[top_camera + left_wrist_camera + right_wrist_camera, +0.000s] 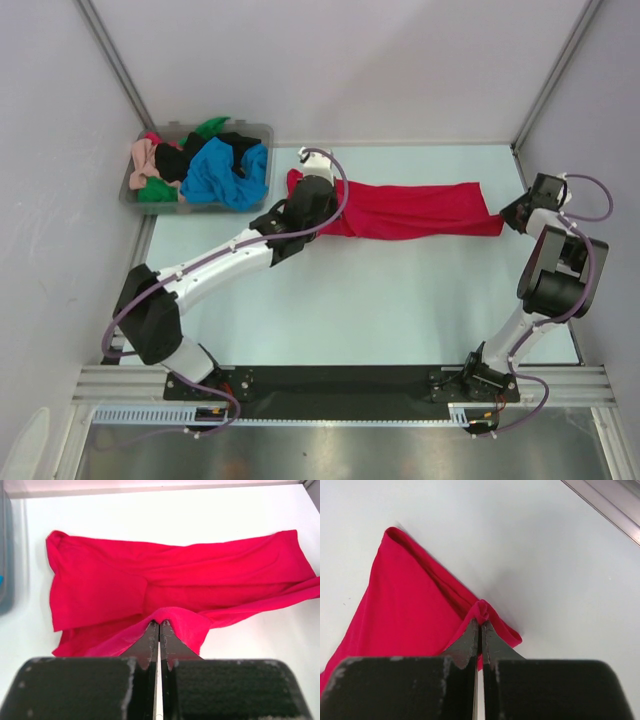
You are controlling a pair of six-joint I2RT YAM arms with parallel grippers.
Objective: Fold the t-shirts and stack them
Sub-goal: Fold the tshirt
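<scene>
Matt red cloth t-shirt (415, 211)

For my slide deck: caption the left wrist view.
Left end effector shut on a raised fold of the red t-shirt lying on the white table.

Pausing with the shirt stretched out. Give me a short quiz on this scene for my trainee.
1. True or false: the left gripper and the right gripper are each shut on the red shirt.
2. Where is the blue shirt? A) in the bin B) flat on the table C) in the right gripper
3. Fill in: the red shirt's end farthest from the bin is held by the ___ gripper.
Key: 1 true; 2 A; 3 right.
</scene>
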